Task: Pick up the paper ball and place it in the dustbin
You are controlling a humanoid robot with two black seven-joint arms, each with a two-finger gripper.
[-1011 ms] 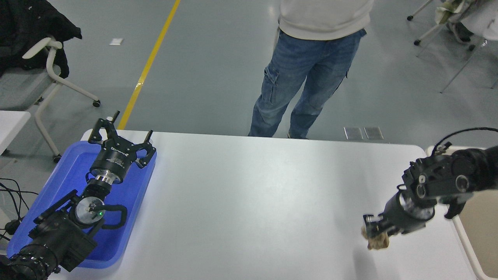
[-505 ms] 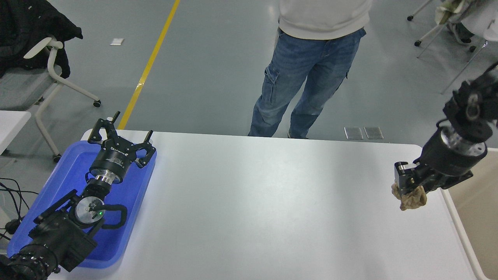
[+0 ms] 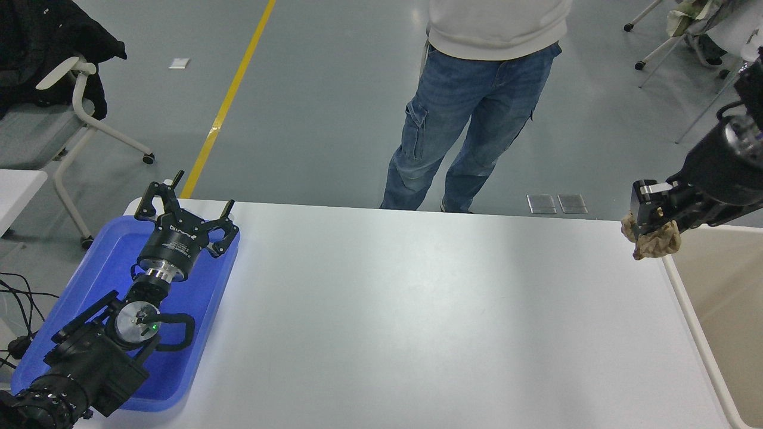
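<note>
Left arm: parked at the lower left, lying over the blue tray (image 3: 89,280); the left hand (image 3: 182,208) points to the far side with its fingers spread open and it holds nothing.
Table (image 3: 417,322): white, wide, its middle bare; the blue tray sits on its left end.
Dustbin (image 3: 685,304): at the right edge of the table, touching or just beside it; a white rim and a beige inside are seen, and most of it is cut by the picture edge.
Right arm: comes in from the right edge, raised above the table's far right corner.
Right hand (image 3: 650,229): closed on the paper ball, the fingers pointing down and to the left.
Paper ball (image 3: 656,244): tan-brown and crumpled, held in the air and clear of the table, just beside the dustbin's white rim near its far corner.
Person (image 3: 477,107): stands at the far side of the table, in blue jeans and a light top.
Chair (image 3: 77,113): at the far left on the grey floor, with a dark garment on it.
</note>
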